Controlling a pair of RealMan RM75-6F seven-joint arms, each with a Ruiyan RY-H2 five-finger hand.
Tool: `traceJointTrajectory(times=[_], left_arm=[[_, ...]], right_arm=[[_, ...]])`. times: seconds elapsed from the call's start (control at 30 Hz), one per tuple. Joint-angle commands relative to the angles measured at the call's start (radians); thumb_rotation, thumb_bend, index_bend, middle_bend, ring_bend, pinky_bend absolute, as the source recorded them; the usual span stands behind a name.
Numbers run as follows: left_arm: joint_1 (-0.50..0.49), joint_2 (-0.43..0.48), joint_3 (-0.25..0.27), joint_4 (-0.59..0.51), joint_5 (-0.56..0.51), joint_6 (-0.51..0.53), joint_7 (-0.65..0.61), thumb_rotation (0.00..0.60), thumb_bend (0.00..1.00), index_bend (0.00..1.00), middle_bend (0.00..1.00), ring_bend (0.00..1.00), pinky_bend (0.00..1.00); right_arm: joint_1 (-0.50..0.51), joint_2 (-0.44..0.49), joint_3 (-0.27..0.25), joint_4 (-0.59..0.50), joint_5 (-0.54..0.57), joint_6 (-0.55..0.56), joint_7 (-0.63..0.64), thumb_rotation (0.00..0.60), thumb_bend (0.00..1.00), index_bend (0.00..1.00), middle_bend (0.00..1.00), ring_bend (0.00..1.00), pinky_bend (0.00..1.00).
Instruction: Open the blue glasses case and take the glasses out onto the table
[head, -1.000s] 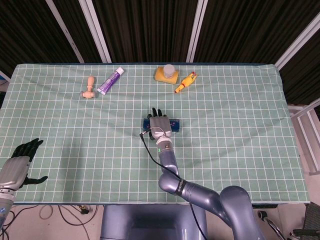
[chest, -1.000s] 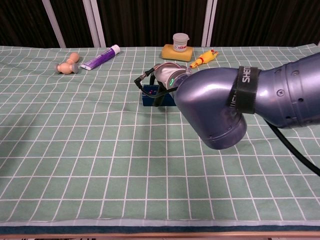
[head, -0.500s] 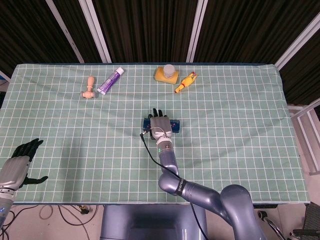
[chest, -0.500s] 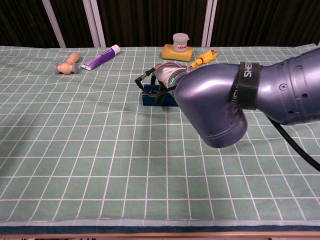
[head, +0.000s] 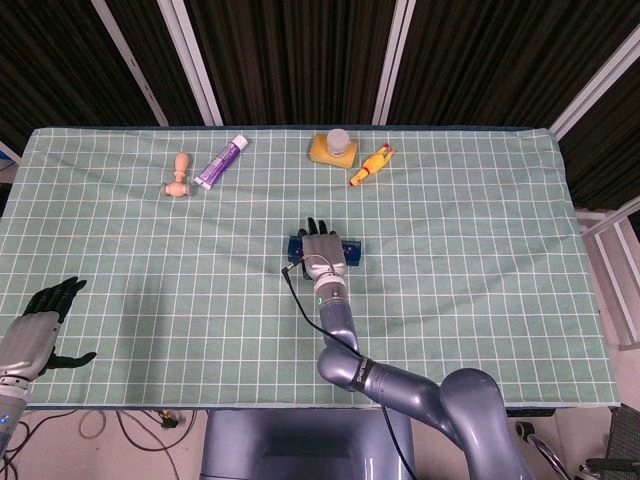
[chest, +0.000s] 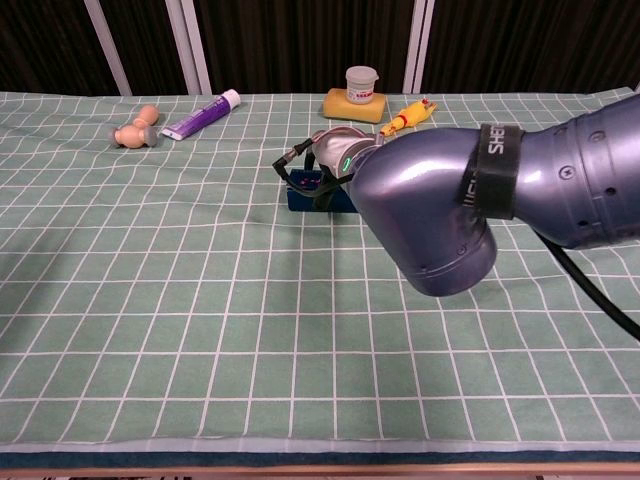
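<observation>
The right hand (head: 322, 250) lies over the blue glasses case (head: 349, 246), fingers (head: 313, 226) reaching past its far edge; whether they grip, I cannot tell. The case looks closed, no glasses showing, so opening and removal seemingly remain. The left hand (head: 38, 328) idles, fingers loosely apart.

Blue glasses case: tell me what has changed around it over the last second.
The right hand has shifted slightly right and down over the blue glasses case, staying on top of it; whether it grips the case is hidden. The case itself has barely moved and no glasses show. The left hand, toothpaste tube and rubber chicken stayed put.
</observation>
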Motion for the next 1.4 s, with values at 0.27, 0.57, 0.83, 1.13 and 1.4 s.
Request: traceJointTrajectory(times=[0.27,0.57,0.83,1.13,1.4], left_arm=[[0.0,0.004,-0.001,-0.003,-0.003,-0.003,-0.007,0.6,0.0,0.0,0.0,0.0,0.0],[0.0,0.005,0.0,-0.006,-0.006,-0.006,-0.009,0.6,0.0,0.0,0.0,0.0,0.0],[0.0,0.007,-0.001,-0.008,-0.01,-0.007,-0.011,0.6,0.0,0.0,0.0,0.0,0.0],[0.005,0.01,-0.002,-0.011,-0.011,-0.001,-0.019,0.6,0.0,0.0,0.0,0.0,0.0],[0.004,0.01,-0.003,-0.008,-0.007,0.0,-0.021,0.6,0.0,0.0,0.0,0.0,0.0]], right_arm=[[-0.004,0.0,-0.011,0.027,0.01,-0.003,-0.001,0.6,0.71,0.17,0.0,0.0,0.24],[-0.008,0.012,-0.01,0.037,0.008,-0.002,0.007,0.6,0.83,0.14,0.0,0.0,0.24],[-0.008,0.013,-0.011,0.069,0.023,-0.008,-0.007,0.6,0.82,0.12,0.0,0.0,0.24],[-0.014,0.023,-0.012,0.149,0.047,-0.009,-0.051,0.6,0.73,0.11,0.0,0.0,0.24],[-0.05,0.093,-0.019,0.096,0.005,0.039,-0.054,0.6,0.62,0.08,0.0,0.0,0.24]])
